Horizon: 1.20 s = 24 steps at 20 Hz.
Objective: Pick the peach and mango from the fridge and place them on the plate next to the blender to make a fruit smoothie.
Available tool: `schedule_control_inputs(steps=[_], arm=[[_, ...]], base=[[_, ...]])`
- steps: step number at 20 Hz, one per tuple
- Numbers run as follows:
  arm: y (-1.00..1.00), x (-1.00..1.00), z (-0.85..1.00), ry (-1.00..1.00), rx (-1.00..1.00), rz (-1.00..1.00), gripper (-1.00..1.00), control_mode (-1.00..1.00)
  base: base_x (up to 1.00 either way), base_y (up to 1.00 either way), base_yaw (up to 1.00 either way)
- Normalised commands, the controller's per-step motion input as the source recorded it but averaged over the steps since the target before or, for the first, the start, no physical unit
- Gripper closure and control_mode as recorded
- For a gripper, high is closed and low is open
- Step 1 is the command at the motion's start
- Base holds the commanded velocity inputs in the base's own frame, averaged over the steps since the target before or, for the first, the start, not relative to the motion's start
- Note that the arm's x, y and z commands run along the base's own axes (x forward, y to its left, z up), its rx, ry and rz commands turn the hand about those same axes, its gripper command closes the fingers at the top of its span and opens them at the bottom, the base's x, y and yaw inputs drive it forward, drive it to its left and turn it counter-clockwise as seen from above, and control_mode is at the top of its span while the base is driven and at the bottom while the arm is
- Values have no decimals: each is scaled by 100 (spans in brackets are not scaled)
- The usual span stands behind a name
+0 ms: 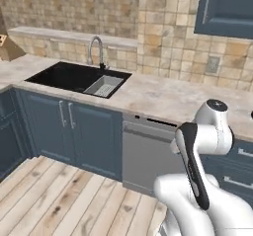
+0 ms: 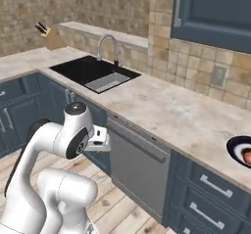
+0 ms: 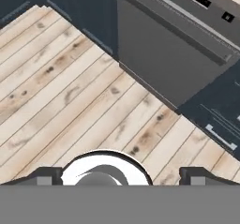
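The black plate (image 2: 236, 146) with its paler ring sits on the counter at the far right edge of the right base view. A reddish round fruit (image 2: 248, 156) lies on it, cut off by the frame; I cannot tell if it is the peach or the mango. My gripper (image 3: 121, 175) hangs low in front of the base and points down at the wooden floor. It is open, its fingertips (image 3: 44, 175) wide apart with nothing between them. The hand (image 2: 99, 139) is folded close to the arm, well left of the plate. The fridge and blender are out of view.
A black sink (image 1: 79, 77) with a chrome faucet (image 1: 97, 50) is set in the marble counter (image 1: 163, 99). A grey dishwasher (image 3: 168, 54) stands below it, between dark blue cabinets (image 1: 74, 131). A knife block (image 2: 49, 37) stands far left. Plank floor (image 3: 70, 106) lies below.
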Motion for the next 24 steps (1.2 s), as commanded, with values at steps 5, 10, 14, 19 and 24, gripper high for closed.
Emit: schedule_control_inputs(steps=[5,10,14,19,24], arm=[[0,0,0,0,0,0,-100,100],[0,0,0,0,0,0,-100,100],[0,0,0,0,0,0,-100,100],[0,0,0,0,0,0,-100,100],[0,0,0,0,0,0,-100,100]], base=[[0,54,87],[0,22,95],[0,10,96],[0,9,94],[0,16,94]])
